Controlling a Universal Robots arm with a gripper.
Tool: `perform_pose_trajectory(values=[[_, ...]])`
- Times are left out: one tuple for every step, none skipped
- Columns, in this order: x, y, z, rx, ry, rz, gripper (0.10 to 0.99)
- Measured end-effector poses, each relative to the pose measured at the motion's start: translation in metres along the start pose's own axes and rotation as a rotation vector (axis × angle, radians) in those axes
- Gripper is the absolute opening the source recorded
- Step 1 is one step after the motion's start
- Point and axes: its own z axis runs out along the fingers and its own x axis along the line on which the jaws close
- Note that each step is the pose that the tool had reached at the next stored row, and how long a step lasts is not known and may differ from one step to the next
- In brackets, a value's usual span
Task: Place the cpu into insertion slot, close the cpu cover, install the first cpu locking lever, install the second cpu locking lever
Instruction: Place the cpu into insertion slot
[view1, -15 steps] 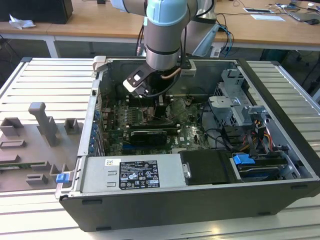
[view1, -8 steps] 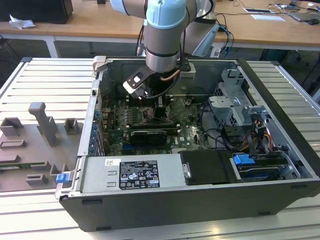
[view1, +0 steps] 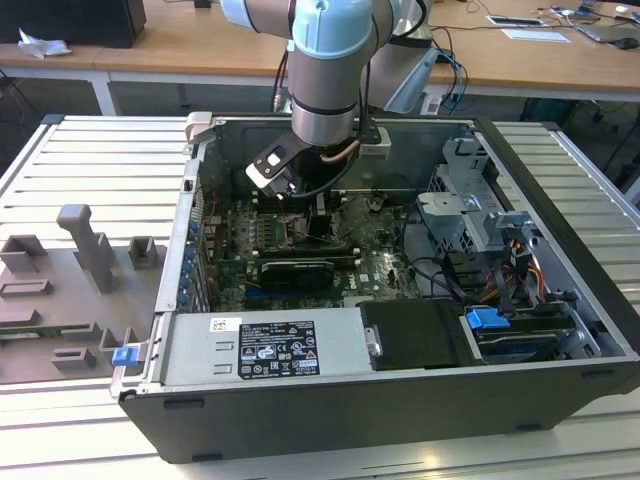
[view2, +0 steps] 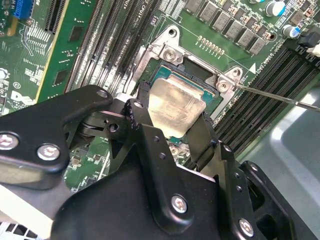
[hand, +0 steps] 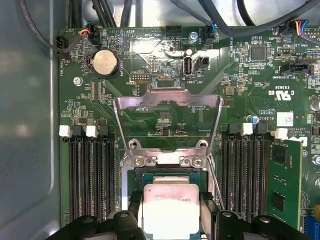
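Inside the computer case (view1: 300, 420), your end effector (view2: 172, 115) is clamped on the cpu (view2: 177, 107), held at the insertion slot (view2: 200, 77); whether it is seated cannot be told. Open: the cpu cover (hand: 170, 96). Closing it and both locking levers (view2: 270, 94) are left to you.

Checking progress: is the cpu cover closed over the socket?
No, the cpu cover stands swung open, leaving the socket uncovered.

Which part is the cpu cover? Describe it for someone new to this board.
On the green motherboard, between the two banks of black memory slots, find the cpu. The cpu cover is swung open beside it: the only silver frame with a large window.
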Motion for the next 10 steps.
perform_pose_trajectory(values=[[0.0,0.0,0.0,0.0,0.0,0.0,0.541],[0.0,0.0,0.0,0.0,-0.0002,0.0,0.553],[0.0,0.0,0.0,0.0,-0.0003,0.0,0.616],[0.0,0.0,0.0,0.0,-0.0003,0.0,0.616],[0.0,0.0,0.0,0.0,-0.0003,0.0,0.616],[0.0011,0.0,0.0002,0.0,-0.0001,0.0,0.616],[0.0021,0.0,0.0001,0.0,-0.0003,0.0,0.616],[0.003,0.0,0.0001,0.0,-0.0004,0.0,0.616],[0.0039,0.0,0.0002,0.0,-0.0003,0.0,0.616],[0.0048,0.0,0.0002,0.0,-0.0004,0.0,0.616]])
